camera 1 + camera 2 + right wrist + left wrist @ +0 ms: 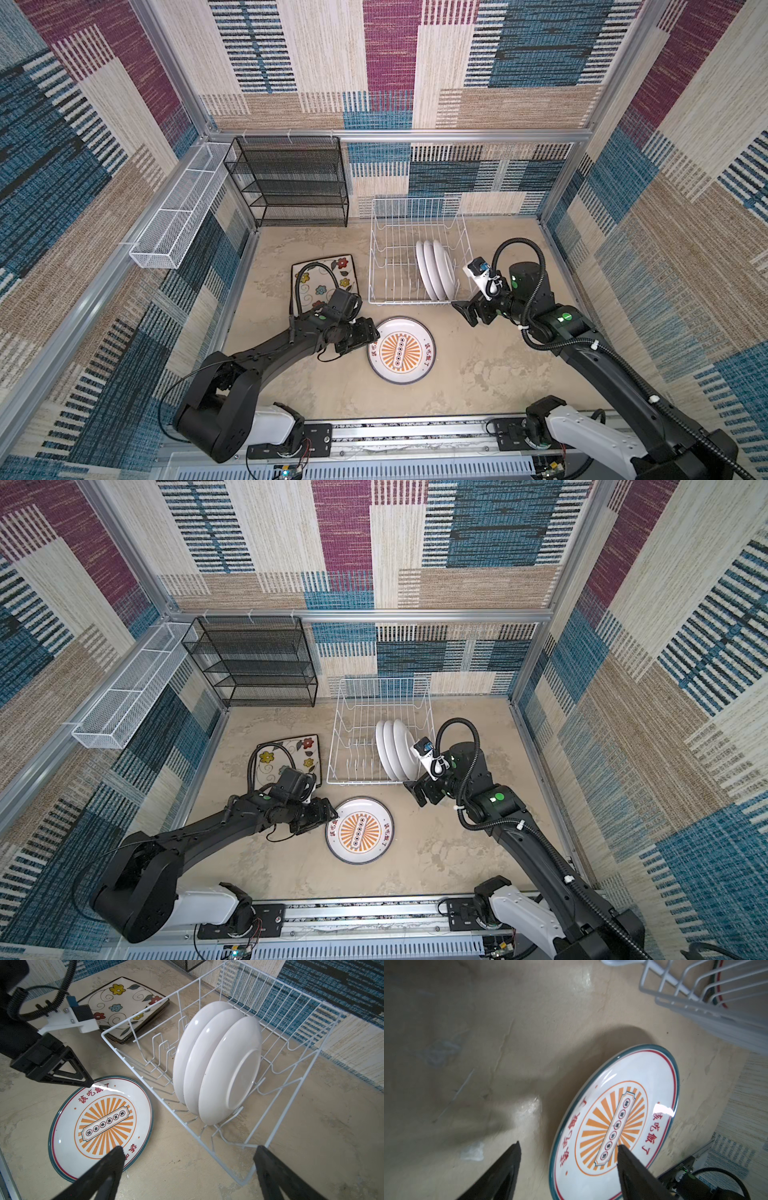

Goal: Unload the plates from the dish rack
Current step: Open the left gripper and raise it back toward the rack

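Note:
A round plate (401,350) (358,830) with an orange sunburst face lies flat on the table in front of the white wire dish rack (395,232) (291,1032). My left gripper (374,332) (569,1144) stands open over that plate's left rim, one finger above the face (623,1122) and the other above bare table. Three round white plates (434,270) (218,1064) stand upright in the rack's right half. Square floral plates (320,278) (122,1007) lie stacked left of the rack. At the rack's front right corner my right gripper (462,314) (189,1147) is open with nothing between its fingers.
A black mesh shelf unit (291,183) stands against the back wall left of the rack. A long white mesh basket (178,216) hangs on the left wall. Patterned walls close in three sides, and a metal rail (415,432) runs along the front.

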{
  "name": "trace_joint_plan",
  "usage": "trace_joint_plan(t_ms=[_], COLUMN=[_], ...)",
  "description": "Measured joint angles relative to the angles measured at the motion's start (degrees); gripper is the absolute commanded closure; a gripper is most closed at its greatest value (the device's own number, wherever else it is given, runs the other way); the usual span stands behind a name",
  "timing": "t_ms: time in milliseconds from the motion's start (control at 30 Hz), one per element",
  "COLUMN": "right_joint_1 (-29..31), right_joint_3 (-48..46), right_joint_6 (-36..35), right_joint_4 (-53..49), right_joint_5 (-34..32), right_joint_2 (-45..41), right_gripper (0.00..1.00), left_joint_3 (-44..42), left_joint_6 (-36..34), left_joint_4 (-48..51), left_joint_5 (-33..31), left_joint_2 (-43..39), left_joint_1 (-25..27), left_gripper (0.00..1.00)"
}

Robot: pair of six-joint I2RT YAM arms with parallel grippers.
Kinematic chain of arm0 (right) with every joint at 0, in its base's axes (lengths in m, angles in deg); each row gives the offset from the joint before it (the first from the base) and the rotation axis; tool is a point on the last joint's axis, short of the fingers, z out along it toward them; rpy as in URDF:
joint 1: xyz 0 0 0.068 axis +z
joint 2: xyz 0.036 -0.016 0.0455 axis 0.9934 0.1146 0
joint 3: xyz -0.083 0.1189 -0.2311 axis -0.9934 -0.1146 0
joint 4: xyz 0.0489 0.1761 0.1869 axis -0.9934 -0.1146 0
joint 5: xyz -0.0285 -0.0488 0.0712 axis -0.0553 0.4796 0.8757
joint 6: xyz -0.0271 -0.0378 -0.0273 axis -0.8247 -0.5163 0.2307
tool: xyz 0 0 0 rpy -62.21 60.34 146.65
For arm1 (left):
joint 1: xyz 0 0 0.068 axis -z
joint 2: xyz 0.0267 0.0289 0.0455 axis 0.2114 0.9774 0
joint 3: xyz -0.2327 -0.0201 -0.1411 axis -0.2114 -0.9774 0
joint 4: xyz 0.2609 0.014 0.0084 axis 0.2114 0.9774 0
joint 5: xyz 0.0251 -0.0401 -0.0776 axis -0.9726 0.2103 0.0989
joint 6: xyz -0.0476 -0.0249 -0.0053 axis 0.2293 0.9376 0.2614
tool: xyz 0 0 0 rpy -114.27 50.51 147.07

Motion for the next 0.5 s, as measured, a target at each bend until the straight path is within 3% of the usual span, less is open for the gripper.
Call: trace_joint_plan(t_ms=[133, 267, 500], right_joint_1=[0.00, 0.00, 0.00], right_joint_3=[0.74, 0.83, 0.85], right_joint_6=[1.97, 4.55, 9.90], right_joint_4=[0.07, 0.81, 2.71], right_joint_5=[-1.60, -2.75, -4.57], right_joint_2=[-0.20, -0.90, -1.16], right_gripper=[0.01, 0.01, 0.01], left_joint_3=[2.38, 8.68, 23.71], left_joint_6=[-1.16, -4.13, -7.32], left_joint_4=[3.69, 7.76, 10.91], left_joint_5=[-1.46, -2.91, -2.19], left_joint_2=[-8.35, -13.90, -9.75], left_joint_1=[0.00, -0.02, 0.04], left_gripper=[0.13, 0.10, 0.10])
